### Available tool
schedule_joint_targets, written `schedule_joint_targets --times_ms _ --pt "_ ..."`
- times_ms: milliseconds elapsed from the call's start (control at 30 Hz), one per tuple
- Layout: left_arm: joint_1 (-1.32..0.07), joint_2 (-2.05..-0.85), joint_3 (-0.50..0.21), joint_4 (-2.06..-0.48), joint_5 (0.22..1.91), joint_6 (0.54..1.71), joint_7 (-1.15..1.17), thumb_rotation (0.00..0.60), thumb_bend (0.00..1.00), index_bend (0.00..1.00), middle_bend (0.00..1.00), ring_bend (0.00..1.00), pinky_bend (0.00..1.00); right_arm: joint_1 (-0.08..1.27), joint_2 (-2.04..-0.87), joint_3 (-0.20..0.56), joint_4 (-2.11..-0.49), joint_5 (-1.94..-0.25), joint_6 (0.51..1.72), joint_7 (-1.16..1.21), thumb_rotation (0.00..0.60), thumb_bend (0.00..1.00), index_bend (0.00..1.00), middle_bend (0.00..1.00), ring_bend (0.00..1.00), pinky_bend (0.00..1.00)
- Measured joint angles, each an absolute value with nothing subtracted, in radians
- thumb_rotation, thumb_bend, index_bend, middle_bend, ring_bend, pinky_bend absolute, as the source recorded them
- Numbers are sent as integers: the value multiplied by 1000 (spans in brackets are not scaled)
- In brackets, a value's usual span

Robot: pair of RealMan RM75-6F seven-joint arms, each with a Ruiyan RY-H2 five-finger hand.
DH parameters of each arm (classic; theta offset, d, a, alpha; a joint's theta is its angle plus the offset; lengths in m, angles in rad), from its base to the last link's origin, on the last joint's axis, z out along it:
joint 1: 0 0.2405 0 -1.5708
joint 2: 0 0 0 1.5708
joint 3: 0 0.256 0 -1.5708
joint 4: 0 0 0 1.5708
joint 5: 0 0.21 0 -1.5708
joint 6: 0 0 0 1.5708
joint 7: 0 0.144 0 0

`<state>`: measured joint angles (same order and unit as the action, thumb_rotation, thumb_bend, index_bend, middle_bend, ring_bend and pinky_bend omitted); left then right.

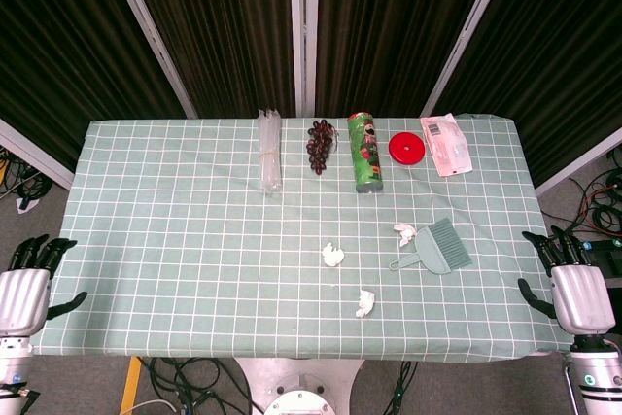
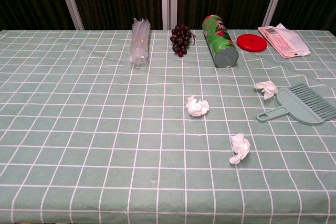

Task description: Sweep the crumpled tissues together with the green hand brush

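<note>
Green and flat on the checked tablecloth (image 1: 194,230), the hand brush (image 1: 437,248) is seen at the right side, bristles away from the robot. One crumpled tissue (image 1: 405,233) lies just beside it; a second tissue (image 1: 332,255) and a third tissue (image 1: 365,302) are scattered further left. The left hand (image 1: 27,284) and right hand (image 1: 573,284) are held at the table's edges, fingers apparently extended and nothing grasped.

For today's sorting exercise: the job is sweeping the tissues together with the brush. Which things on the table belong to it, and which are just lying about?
Job:
green hand brush
three crumpled tissues

Lying about:
grapes
green can
red lid
clear plastic bundle
pink packet
</note>
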<state>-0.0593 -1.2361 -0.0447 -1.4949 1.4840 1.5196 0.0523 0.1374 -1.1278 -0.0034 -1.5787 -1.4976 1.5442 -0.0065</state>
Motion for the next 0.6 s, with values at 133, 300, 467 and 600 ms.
schedule_joint_targets --times_ms 133,300,467,600 --pt "-60 -1238 -44 -1492 1484 1518 50 600 113 205 195 106 121 132 -1127 -1 -1580 -1501 1537 -3 600 230 158 247 65 141" --pt "-62 -1237 -46 -1497 1483 1515 51 600 113 205 195 106 120 130 -1129 3 -1577 -1517 1531 5 600 230 158 257 75 141" --pt "-59 -1236 -45 -1496 1483 1517 47 600 113 205 195 105 121 140 -1129 5 -1578 -1543 1512 5 600 230 179 273 76 141" --pt "-59 -1236 -45 -1496 1486 1520 46 600 113 205 196 105 120 175 -1131 5 -1583 -1572 1463 0 600 227 247 317 76 141"
